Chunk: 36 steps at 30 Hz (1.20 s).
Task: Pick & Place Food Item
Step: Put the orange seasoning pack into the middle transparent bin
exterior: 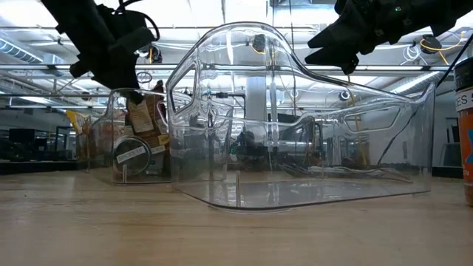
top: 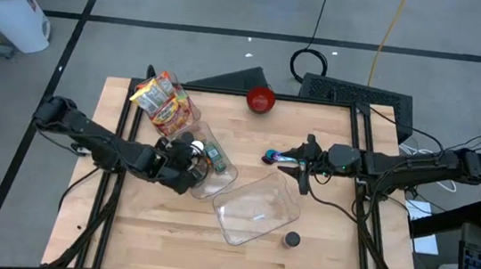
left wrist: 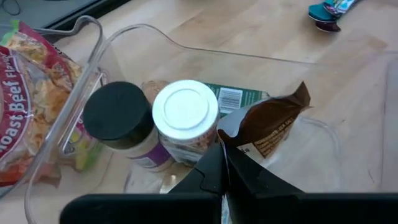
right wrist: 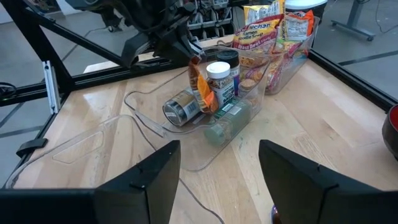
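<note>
My left gripper [left wrist: 225, 167] is shut on a brown food pouch [left wrist: 267, 121] over a clear bin [top: 218, 179] at the table's left middle. In that bin stand a black-lidded jar [left wrist: 121, 118] and a white-lidded jar [left wrist: 185, 112]. A green bottle [left wrist: 231, 98] and a can on its side [right wrist: 180, 107] lie in it too. A second clear bin [top: 255, 209] sits on the table nearer the front. My right gripper [right wrist: 219, 168] hangs open above the table's right middle, nothing between its fingers. My left gripper pinches the pouch's upper edge [left wrist: 227, 135] between its two fingertips. The fingers slant downward from the table's left side. In the right wrist view the pouch [right wrist: 198, 87] hangs upright below the gripper, its lower end down inside the bin beside the jars.
Noodle packets [top: 163, 100] fill another clear container at the far left. A red bowl [top: 260, 99] stands at the far edge. A teal and purple item [top: 274, 159] lies by my right gripper, and a small dark jar [top: 291, 239] stands near the front.
</note>
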Motion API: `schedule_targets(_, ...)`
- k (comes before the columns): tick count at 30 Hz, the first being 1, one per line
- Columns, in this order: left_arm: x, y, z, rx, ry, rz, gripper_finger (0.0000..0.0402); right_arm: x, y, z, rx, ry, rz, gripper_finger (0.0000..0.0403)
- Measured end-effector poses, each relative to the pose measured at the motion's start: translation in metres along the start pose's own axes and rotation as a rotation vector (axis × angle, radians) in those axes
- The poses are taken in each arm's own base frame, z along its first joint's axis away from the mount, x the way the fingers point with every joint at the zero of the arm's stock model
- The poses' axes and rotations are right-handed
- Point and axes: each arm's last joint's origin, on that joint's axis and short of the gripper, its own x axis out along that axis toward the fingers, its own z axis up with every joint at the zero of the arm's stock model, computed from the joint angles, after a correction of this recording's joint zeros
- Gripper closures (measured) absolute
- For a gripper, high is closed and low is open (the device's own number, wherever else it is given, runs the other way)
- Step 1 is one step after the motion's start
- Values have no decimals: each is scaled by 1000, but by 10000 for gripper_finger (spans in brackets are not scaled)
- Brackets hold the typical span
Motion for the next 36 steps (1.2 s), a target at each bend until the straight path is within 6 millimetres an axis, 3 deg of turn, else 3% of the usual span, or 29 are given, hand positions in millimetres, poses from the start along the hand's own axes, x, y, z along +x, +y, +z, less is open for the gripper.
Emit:
schedule_targets(15, 13, 7, 12, -6, 100, -18, 390, 0, 0, 0, 0, 0, 0, 191)
schedule_targets(28, 14, -2, 21, 21, 9, -95, 393, 0, 0, 0, 0, 1, 1, 191)
schedule_targets(36, 17, 0, 16, 7, 30, -92, 383, 0, 0, 0, 0, 1, 1, 191)
